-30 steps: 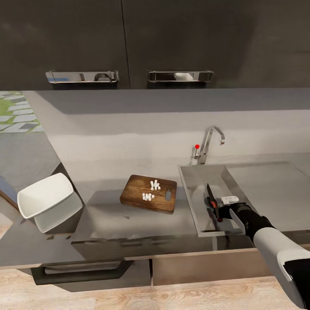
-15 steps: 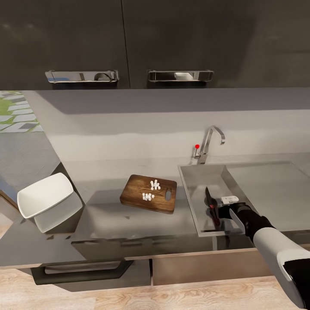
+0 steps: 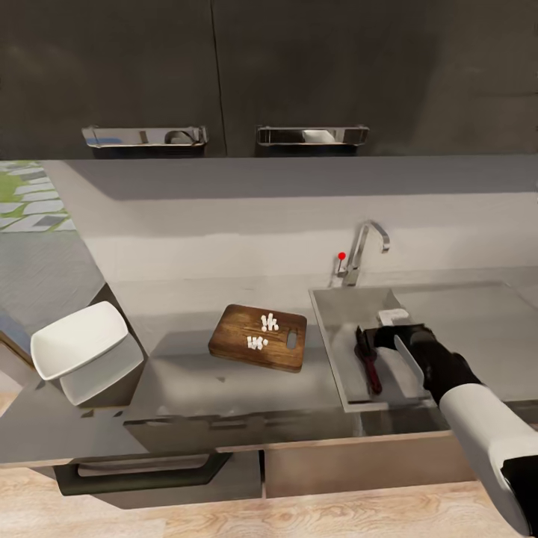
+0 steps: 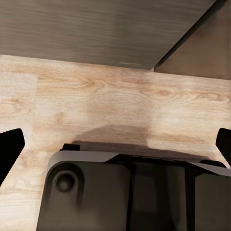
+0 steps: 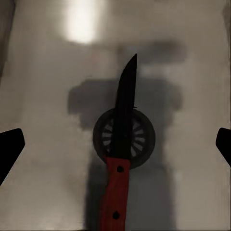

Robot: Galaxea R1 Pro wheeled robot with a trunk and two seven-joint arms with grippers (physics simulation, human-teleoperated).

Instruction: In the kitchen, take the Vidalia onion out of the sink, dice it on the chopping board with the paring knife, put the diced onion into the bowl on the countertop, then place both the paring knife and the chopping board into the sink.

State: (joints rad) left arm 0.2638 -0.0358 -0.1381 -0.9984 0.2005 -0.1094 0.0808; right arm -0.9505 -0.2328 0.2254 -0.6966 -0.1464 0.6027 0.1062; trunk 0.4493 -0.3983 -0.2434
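The paring knife (image 3: 369,364) lies flat on the floor of the sink (image 3: 327,336), red handle toward the front. In the right wrist view the paring knife (image 5: 122,144) rests across the round drain (image 5: 142,139). My right gripper (image 3: 385,336) hovers just above and behind it, open, touching nothing. The chopping board (image 3: 235,340) sits on the countertop (image 3: 187,381) left of the sink, with the Vidalia onion on it as two clusters of diced onion (image 3: 258,341). The white bowl (image 3: 75,345) stands at the counter's far left. My left gripper (image 4: 115,149) is open over the floor.
The chrome tap (image 3: 366,243) with its red-tipped lever stands behind the sink. The drainboard (image 3: 478,329) lies to the sink's right, under my right arm. Dark upper cabinets hang above. The left wrist view shows wooden floor (image 4: 120,101) and the robot's dark base.
My right gripper has let go of the paring knife, which dropped flat onto the sink floor. The gripper then rose and drew back toward the tap side.
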